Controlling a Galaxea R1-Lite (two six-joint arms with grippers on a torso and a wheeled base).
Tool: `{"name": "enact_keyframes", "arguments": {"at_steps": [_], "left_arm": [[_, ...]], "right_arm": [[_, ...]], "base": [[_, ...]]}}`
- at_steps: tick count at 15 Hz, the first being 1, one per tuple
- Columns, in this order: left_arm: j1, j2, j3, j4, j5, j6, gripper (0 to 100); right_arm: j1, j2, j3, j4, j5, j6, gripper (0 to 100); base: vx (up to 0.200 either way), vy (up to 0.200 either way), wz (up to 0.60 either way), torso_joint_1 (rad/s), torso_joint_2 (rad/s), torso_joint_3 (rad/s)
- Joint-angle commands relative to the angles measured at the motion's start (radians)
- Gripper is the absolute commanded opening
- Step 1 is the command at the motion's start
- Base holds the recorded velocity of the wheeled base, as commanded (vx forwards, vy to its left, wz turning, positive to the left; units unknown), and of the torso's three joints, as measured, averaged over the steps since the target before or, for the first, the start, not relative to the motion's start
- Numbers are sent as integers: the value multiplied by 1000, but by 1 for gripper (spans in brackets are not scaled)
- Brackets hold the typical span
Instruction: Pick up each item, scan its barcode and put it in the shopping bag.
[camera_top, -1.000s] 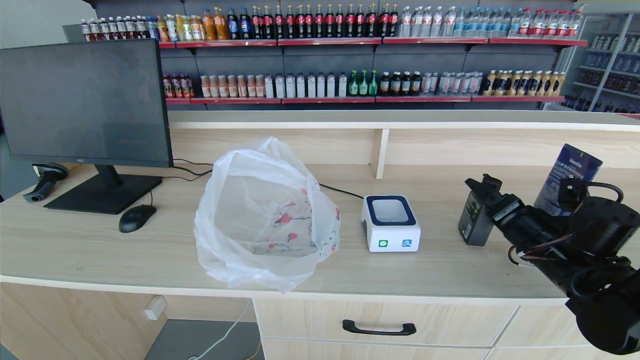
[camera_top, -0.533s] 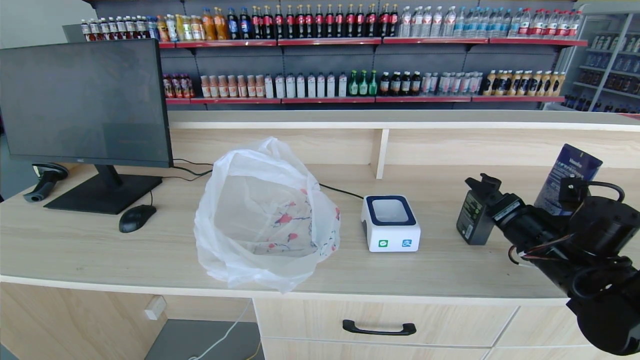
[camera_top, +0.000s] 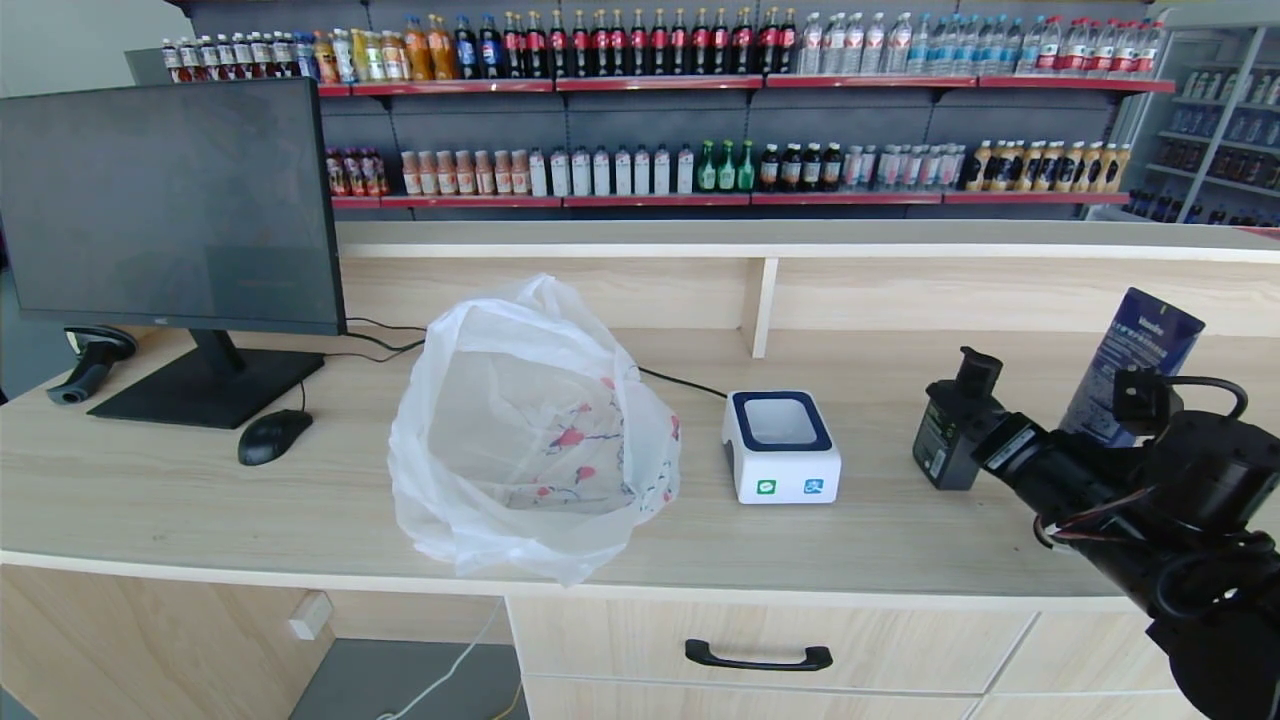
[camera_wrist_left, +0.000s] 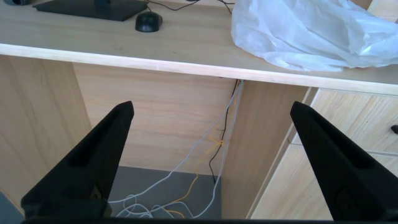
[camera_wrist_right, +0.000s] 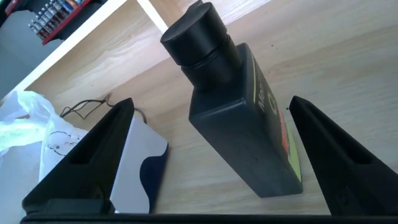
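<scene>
Black bottle stands upright on the bench, centre right of the head view, just right of the white scanner. Right gripper sits at the bottle with its fingers wide apart, one on each side of the body. Neither finger touches it, so nothing is gripped. In the right wrist view the bottle's round cap and a green-edged label on one side are visible, and the scanner lies to the left of it. Blue pack is tilted at the right edge of the head view, behind the right arm. White plastic bag stands open in the middle of the frame, left of the scanner. Monitor and mouse are at the left. Left gripper is held out in front of the bench edge, higher than the bench top, with its fingers spread and nothing between them, facing the cabinet front and loose cables.
</scene>
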Motion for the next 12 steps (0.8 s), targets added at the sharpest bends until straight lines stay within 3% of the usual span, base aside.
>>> {"name": "enact_keyframes", "arguments": {"at_steps": [1, 5, 9, 12], "left_arm": [[0, 0, 0, 0, 0, 0, 100], [0, 0, 0, 0, 0, 0, 100], [0, 0, 0, 0, 0, 0, 100], [0, 0, 0, 0, 0, 0, 100]], "right_arm": [[1, -4, 27, -1, 0, -16, 100], [4, -45, 6, -1, 0, -27, 100], [9, -45, 67, -1, 2, -70, 100], [17, -39, 130, -1, 2, -281, 100]], "base": [[0, 0, 0, 0, 0, 0], [0, 0, 0, 0, 0, 0], [0, 0, 0, 0, 0, 0], [0, 0, 0, 0, 0, 0]]}}
